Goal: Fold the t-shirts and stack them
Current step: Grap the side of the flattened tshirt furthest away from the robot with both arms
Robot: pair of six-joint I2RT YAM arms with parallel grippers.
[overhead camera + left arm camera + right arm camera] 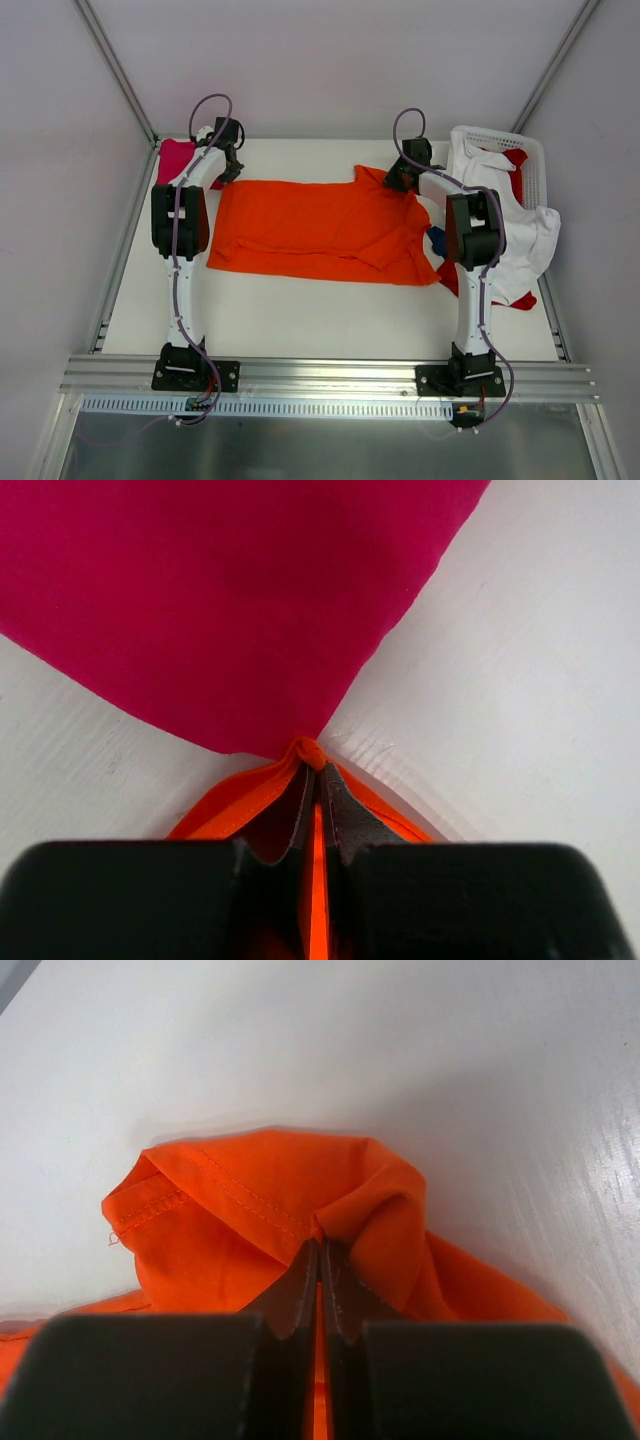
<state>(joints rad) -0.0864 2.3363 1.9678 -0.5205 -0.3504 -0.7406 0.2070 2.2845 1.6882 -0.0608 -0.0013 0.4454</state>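
Both arms extended toward 12 o'clock, left gripper (pixel 316 773) pinching a corner of the orange t-shirt (pixel 310 225), right gripper (pixel 320 1248) clamped on its far edge

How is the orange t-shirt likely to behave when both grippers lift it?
Probably floppy: the orange t-shirt bunches into folds where the right gripper pinches it. Its middle would likely sag between that and the left gripper. It seems light, being thin cloth.

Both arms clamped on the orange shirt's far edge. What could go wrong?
The left fingers pinch only a small nub of the orange shirt; it may slip out when lifted.
The pink shirt has its corner right at that pinch and could get dragged along.
The orange shirt's right end lies by the blue shirt; folding may snag it.
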